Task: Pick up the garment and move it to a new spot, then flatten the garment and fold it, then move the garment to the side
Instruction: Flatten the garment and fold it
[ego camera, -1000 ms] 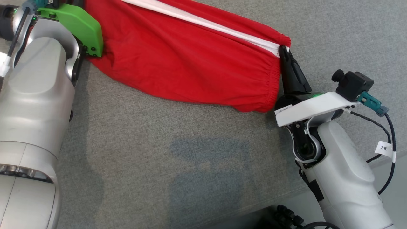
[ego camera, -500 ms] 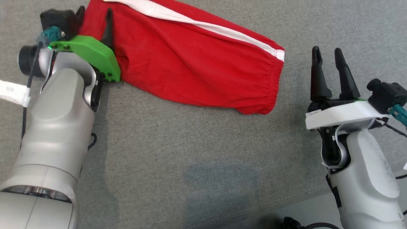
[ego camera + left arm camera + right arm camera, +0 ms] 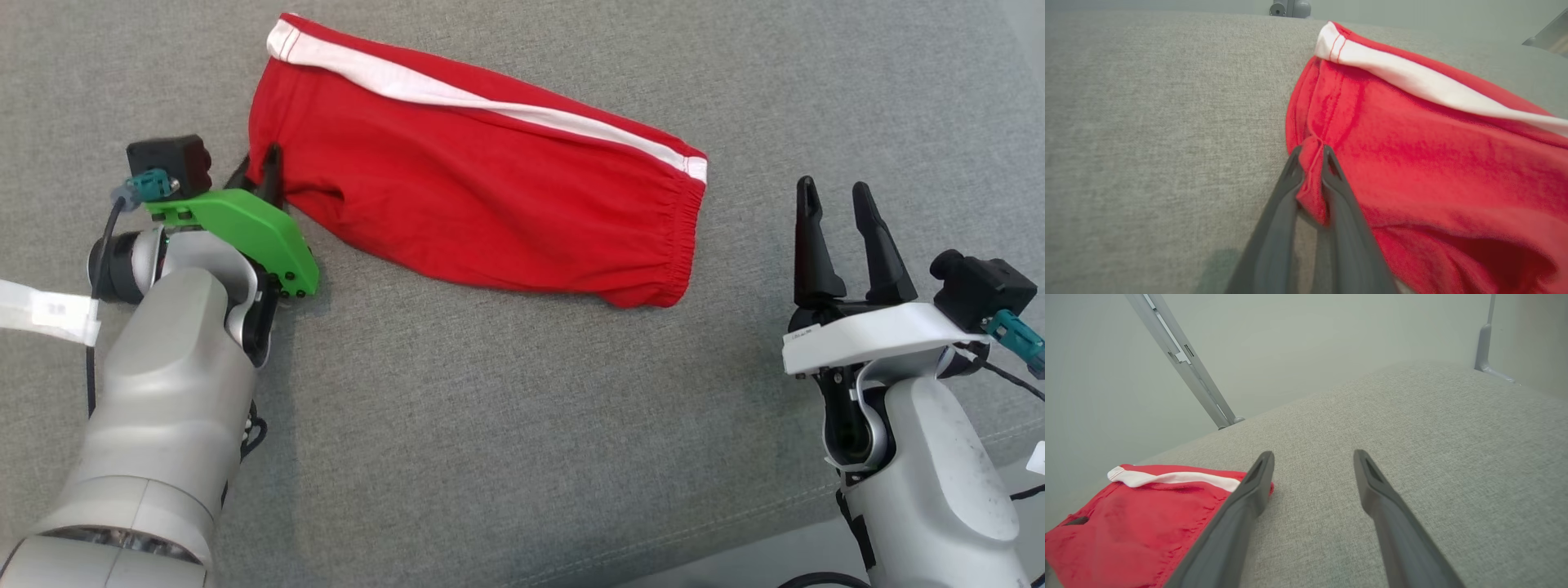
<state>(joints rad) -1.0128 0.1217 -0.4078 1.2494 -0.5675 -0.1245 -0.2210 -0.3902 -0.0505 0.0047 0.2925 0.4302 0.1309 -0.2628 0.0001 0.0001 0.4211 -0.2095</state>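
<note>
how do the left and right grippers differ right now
Grip: the left gripper is closed on a fold at the edge of the red garment; the right gripper stands open, holding nothing.
Place: the left gripper touches the garment; the right gripper hangs apart from it, over the grey fabric surface.
Look: the left gripper sits on a green mount, the right gripper on a white mount.
Shared: both end in two long dark fingers.
</note>
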